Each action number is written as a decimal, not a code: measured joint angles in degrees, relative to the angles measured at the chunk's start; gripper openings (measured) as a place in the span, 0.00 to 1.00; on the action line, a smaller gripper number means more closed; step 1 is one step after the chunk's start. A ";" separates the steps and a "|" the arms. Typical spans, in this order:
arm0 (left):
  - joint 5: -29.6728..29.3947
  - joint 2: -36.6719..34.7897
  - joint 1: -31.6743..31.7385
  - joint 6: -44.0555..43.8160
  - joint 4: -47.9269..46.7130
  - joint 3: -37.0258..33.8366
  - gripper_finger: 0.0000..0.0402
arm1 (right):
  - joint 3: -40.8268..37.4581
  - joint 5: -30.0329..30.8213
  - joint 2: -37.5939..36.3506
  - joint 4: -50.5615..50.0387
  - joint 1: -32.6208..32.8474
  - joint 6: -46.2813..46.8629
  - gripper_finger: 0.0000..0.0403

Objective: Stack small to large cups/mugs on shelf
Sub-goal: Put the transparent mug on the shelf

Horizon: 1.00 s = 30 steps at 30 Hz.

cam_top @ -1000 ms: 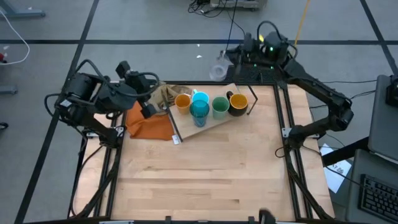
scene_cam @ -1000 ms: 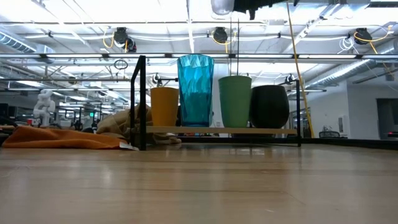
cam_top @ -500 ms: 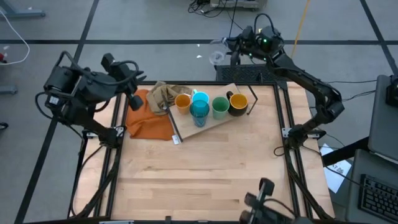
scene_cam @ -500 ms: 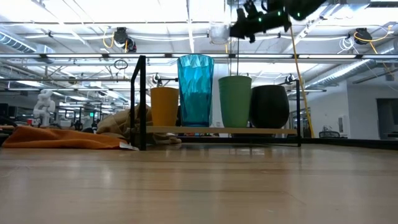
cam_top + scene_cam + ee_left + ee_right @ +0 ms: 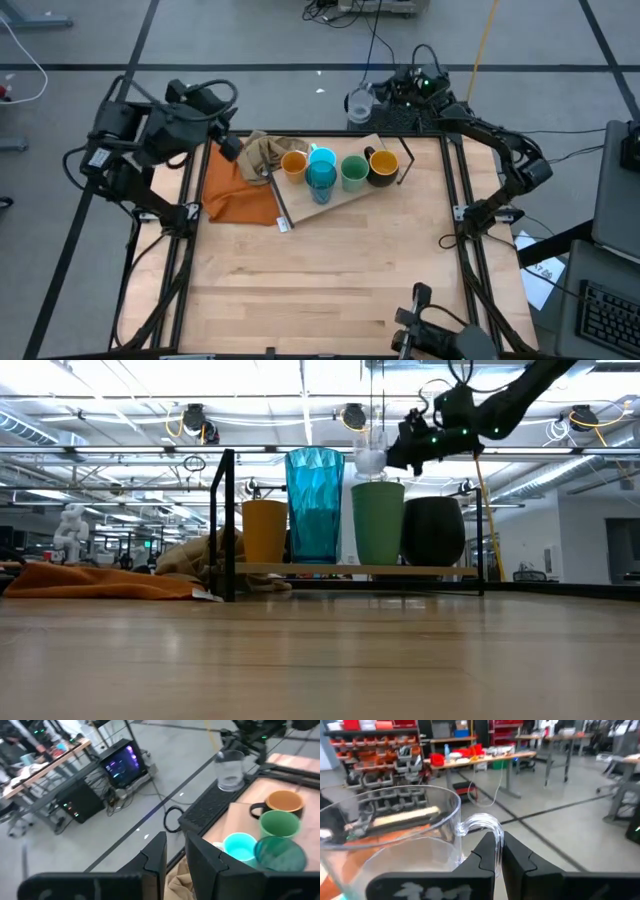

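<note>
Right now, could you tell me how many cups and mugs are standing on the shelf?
5: on the shelf, in a row, stand the orange cup, light-blue mug, teal tumbler, green cup and black mug. A sixth, the clear glass, is held by the right tool off the table's far edge.

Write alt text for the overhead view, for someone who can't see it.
Seen from above, the right pincer holds a clear glass by its handle beyond the table's far edge. On the wooden shelf stand an orange cup, light-blue mug, teal tumbler, green cup and black mug. The left pincer hangs over an orange cloth.
</note>
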 joint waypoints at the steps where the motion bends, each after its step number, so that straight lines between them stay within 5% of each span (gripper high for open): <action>1: -0.01 0.44 0.43 0.03 -0.02 -0.06 0.18 | -0.58 -0.20 0.53 0.38 0.24 0.21 0.00; 18: 3.12 3.29 4.30 -1.23 0.02 -0.03 0.18 | -1.73 -6.52 13.62 10.20 1.45 2.57 0.00; 30: 2.94 3.25 6.30 -0.94 -0.01 -0.03 0.18 | -7.78 -8.75 11.40 14.76 -0.48 2.79 0.00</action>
